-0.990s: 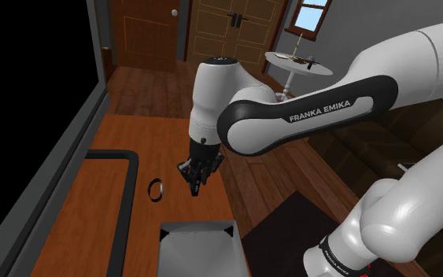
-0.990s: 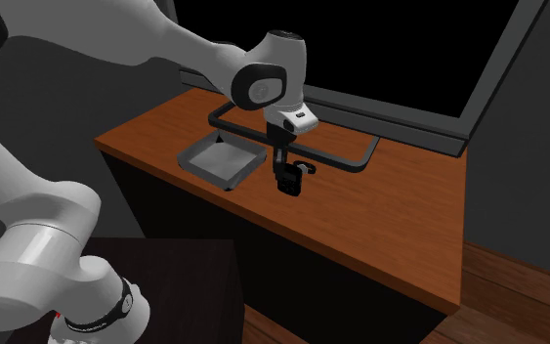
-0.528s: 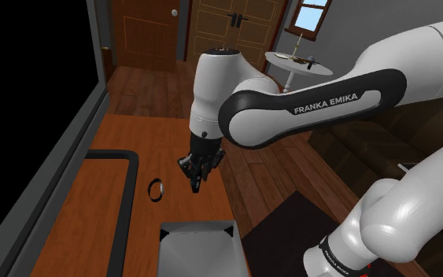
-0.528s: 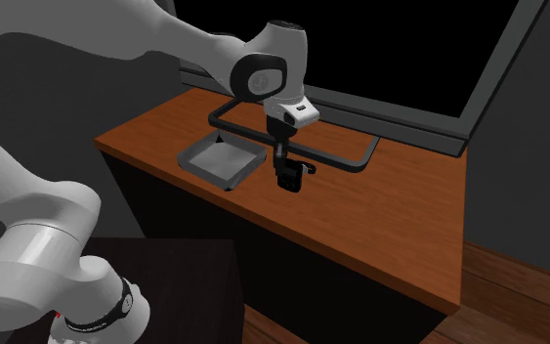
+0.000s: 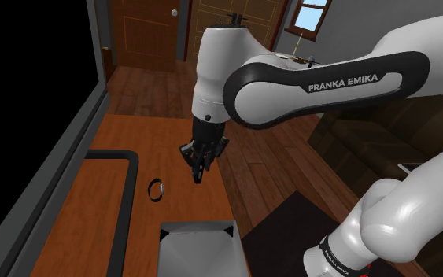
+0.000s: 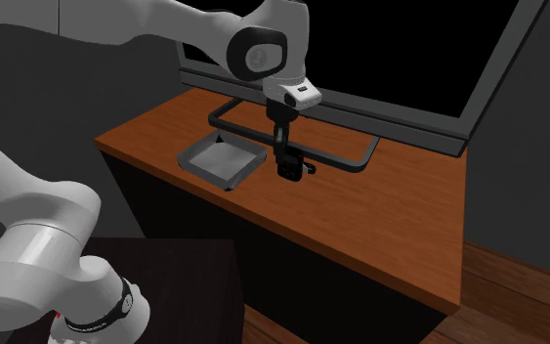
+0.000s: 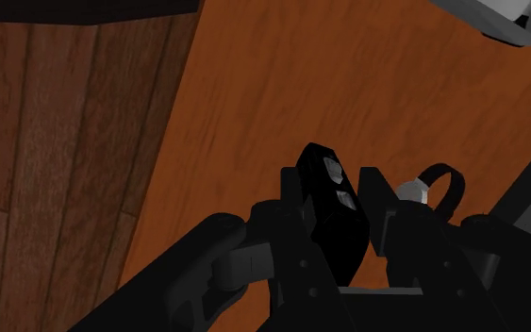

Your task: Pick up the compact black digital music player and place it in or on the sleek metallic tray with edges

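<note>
The small black music player [image 7: 334,212], with two pale buttons on its face, is clasped between my black fingers [image 7: 290,201]. My gripper [image 5: 198,173] is shut on it and hangs above the orange-brown table top [image 5: 86,212], clear of the surface. In the second exterior view the gripper [image 6: 288,170] holds the player [image 6: 289,174] to the right of the tray. The grey tray with raised edges [image 5: 200,250] lies near the table's front edge in the shoulder view and shows as a square dish [image 6: 200,162] in the second exterior view.
A small black ring with a pale knob [image 5: 157,190] lies on the table beside the gripper. A black tubular frame [image 5: 121,206] lies flat along the table's side by the big black screen. The table's edge [image 5: 226,197] drops to a wooden floor just past the gripper.
The arm has risen over the last second, lifting the gripper and the held player higher above the table. The ring and the tray have stayed put.
</note>
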